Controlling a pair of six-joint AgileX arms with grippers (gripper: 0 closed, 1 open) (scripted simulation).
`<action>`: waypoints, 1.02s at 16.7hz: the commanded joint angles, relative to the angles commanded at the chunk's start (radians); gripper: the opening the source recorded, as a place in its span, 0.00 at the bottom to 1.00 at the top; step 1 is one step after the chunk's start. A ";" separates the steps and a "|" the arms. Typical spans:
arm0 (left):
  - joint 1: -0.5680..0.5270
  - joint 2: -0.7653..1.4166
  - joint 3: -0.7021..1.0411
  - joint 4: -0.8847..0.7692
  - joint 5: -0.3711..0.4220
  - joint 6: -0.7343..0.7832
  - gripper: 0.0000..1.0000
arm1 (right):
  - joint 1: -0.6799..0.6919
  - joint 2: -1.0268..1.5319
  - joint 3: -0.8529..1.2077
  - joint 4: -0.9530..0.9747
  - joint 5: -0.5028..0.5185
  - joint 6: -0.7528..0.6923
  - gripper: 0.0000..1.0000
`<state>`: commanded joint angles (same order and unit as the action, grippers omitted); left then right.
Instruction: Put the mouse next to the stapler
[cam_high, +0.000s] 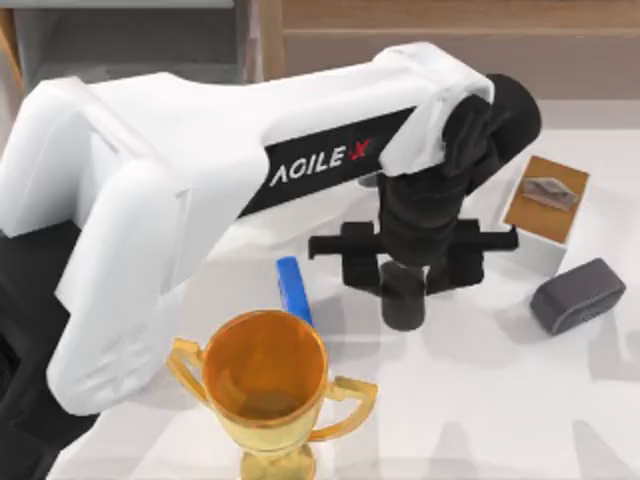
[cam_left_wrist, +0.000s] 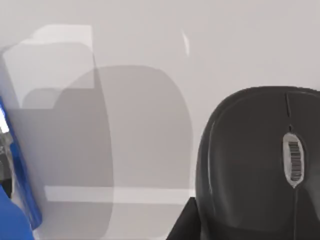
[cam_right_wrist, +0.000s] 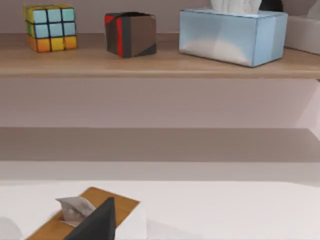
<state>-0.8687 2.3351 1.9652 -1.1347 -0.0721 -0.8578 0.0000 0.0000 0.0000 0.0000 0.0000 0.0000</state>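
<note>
Mouse (cam_high: 403, 297) gripped by left tool (cam_high: 404, 292), right of stapler (cam_high: 293, 290) | step: carrying | next: lower beside stapler, release

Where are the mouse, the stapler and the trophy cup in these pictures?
mouse (cam_left_wrist: 260, 165): left wrist view, on its rounded dark top, beside the scroll wheel.
stapler (cam_high: 293, 288): top view, on the middle of the blue bar.
trophy cup (cam_high: 264, 365): top view, on the amber bowl.

White AgileX-marked arm (cam_high: 200, 190), black claw (cam_high: 405, 290)
</note>
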 joint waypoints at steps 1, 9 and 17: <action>0.005 -0.003 0.001 -0.001 0.000 0.003 0.00 | 0.000 0.000 0.000 0.000 0.000 0.000 1.00; 0.068 -0.028 -0.035 0.004 -0.161 0.080 0.00 | 0.000 0.000 0.000 0.000 0.000 0.000 1.00; 0.063 -0.022 -0.040 0.028 -0.186 0.101 0.00 | 0.000 0.000 0.000 0.000 0.000 0.000 1.00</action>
<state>-0.8055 2.3129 1.9255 -1.1071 -0.2585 -0.7567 0.0000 0.0000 0.0000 0.0000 0.0000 0.0000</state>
